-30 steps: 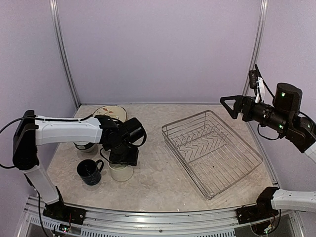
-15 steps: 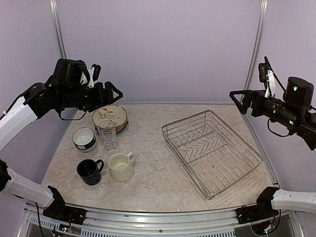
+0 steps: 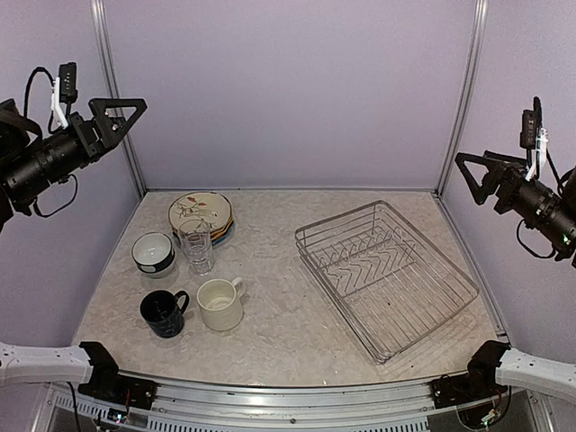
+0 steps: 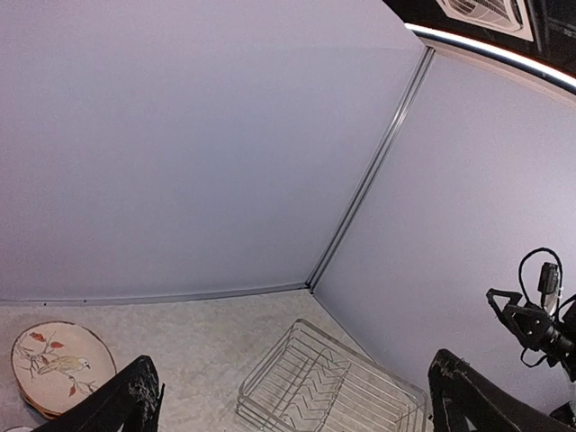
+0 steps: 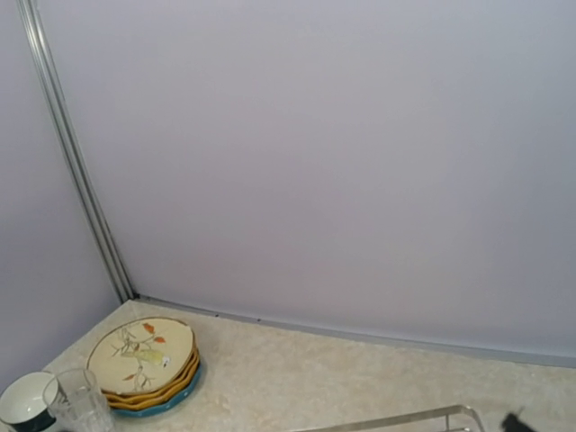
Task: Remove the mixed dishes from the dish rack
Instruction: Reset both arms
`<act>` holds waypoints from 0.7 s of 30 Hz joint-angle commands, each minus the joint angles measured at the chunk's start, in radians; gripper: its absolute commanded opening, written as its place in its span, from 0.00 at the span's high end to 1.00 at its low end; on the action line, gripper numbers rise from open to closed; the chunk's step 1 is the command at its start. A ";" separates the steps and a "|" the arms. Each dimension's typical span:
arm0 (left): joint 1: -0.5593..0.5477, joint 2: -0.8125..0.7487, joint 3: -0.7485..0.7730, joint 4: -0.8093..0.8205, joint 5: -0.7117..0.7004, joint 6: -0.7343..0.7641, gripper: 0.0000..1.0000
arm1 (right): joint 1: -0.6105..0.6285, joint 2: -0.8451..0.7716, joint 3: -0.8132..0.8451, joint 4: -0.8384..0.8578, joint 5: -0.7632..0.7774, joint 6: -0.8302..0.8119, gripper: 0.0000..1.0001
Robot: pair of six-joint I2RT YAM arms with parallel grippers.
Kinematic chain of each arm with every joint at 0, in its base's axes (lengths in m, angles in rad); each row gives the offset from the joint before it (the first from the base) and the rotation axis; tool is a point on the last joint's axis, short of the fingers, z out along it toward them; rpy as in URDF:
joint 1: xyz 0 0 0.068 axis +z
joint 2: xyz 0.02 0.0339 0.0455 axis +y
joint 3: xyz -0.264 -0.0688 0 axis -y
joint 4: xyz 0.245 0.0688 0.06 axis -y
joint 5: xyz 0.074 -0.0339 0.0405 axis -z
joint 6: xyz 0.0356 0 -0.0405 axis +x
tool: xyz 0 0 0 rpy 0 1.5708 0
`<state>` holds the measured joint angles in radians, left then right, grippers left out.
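- The dish rack (image 3: 378,270) sits right of centre on the table (image 3: 288,333). It is silver wire with raised sides and zigzag slots, and I see nothing left in it, so I judge the unloading done. It looks stiff and light, and a side rail would be the place to hold it.
- The left gripper (image 3: 121,112) hangs high, far left of the rack, with its jaws spread wide and nothing between them. The right gripper (image 3: 472,175) hangs above the rack's right side. It is open.
- The plates (image 3: 200,214) are stacked left of the rack, toward the far side. A cream bird-and-branch plate is on top, orange beneath it and blue lowest. They are probably heavy together, glazed and easy to chip, so I'd pinch one rim at a time.
- The cream mug (image 3: 219,304) stands upright left of the rack, nearer me. It is likely the weightiest single piece, so I'd grip its wall at the rim.
- The bowl (image 3: 153,252) is farthest left of the rack, pale inside and dark outside. It is rigid and slick.
- The navy mug (image 3: 164,313) sits just past the cream mug from the rack.
- The glass (image 3: 198,247) stands between the bowl and the rack. It is clear, light and brittle, so I'd squeeze it gently.
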<state>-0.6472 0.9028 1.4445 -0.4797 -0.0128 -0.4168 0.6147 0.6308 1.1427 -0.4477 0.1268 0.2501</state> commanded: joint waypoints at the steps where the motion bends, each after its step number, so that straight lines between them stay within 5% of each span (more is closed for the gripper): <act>1: 0.006 -0.058 -0.033 0.021 -0.043 0.064 0.01 | -0.005 -0.013 -0.025 0.036 0.015 -0.016 0.00; 21: 0.005 -0.140 -0.105 0.025 -0.058 0.052 0.01 | -0.005 0.004 -0.015 0.025 0.056 0.023 0.00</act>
<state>-0.6472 0.7757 1.3609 -0.4587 -0.0612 -0.3729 0.6147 0.6342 1.1282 -0.4217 0.1646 0.2584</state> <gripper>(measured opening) 0.989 0.997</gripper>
